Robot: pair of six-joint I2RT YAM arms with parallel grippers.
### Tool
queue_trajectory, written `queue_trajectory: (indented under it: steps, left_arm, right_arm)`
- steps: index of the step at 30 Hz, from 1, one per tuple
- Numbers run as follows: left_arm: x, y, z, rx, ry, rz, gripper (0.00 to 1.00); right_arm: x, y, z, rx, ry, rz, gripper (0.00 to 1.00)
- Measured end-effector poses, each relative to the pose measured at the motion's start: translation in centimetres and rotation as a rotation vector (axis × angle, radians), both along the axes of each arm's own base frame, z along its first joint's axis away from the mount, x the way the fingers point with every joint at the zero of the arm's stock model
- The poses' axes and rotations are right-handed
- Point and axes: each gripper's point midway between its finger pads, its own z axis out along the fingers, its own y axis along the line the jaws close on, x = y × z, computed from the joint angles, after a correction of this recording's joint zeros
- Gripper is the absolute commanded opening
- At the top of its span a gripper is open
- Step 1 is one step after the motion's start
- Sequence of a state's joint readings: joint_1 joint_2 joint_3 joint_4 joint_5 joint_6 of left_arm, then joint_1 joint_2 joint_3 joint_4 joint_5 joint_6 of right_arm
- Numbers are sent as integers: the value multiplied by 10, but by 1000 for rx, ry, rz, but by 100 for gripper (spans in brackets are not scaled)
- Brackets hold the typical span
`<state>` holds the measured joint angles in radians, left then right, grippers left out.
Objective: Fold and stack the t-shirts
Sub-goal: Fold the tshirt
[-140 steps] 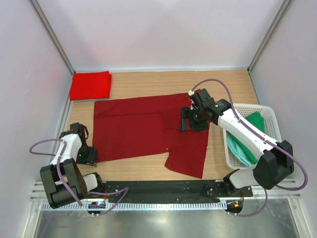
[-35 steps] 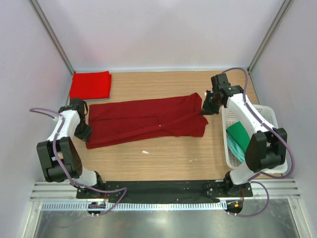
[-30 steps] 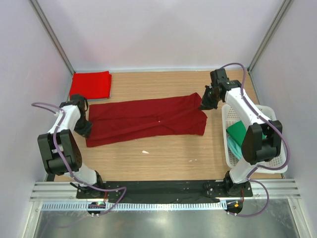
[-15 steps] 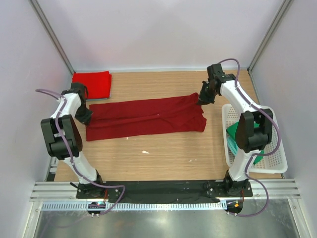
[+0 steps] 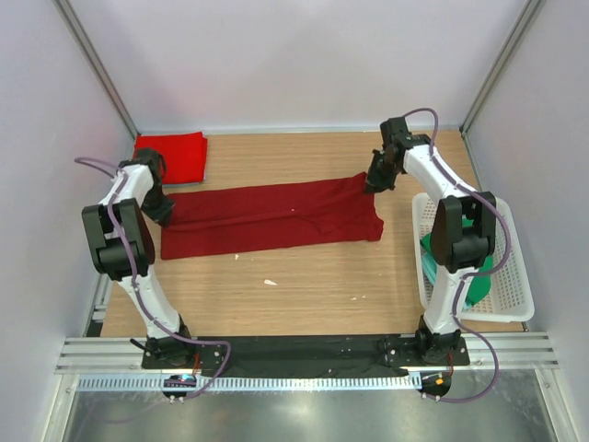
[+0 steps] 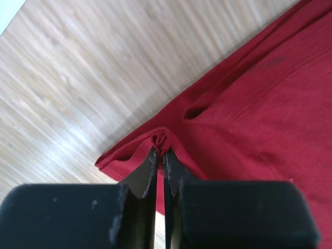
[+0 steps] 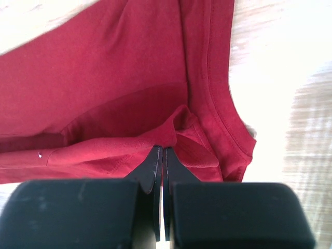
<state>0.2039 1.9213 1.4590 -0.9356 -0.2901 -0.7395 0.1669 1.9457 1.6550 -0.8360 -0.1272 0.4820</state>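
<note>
The dark red t-shirt (image 5: 271, 214) lies as a long folded band across the middle of the table (image 5: 304, 281). The left gripper (image 6: 160, 154) is clenched on a pinch of cloth at its left end, and the right gripper (image 7: 162, 151) is clenched on a fold at its far right corner. A folded bright red t-shirt (image 5: 170, 155) sits in the far left corner. On the right, a white basket (image 5: 517, 276) holds green cloth (image 5: 476, 284).
</note>
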Motion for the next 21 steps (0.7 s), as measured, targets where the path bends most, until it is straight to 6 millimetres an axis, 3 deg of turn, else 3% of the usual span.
queue_trajectory:
  steps: [4, 6, 7, 10, 12, 16, 21]
  left_arm:
    - [10, 3, -3, 3, 5, -21, 20]
    - [18, 8, 3, 37, 2, -47, 40]
    - [25, 12, 10, 68, -12, -65, 47]
    - [46, 16, 39, 140, -76, -104, 48]
    - [52, 9, 58, 155, -131, -134, 47]
    - [34, -19, 80, 81, -242, -183, 45]
    - [-15, -60, 74, -64, -302, -254, 39]
  right_arm:
    - [13, 1, -8, 7, -1, -16, 22]
    - [27, 2, -18, 10, -8, -31, 32]
    - [38, 2, -23, 14, -16, -41, 42]
    - [63, 2, -33, 25, -38, -60, 50]
    - [68, 1, -33, 21, -47, -61, 54]
    - [53, 5, -9, 28, -86, -29, 57]
    - [-15, 22, 19, 102, -108, 41, 60]
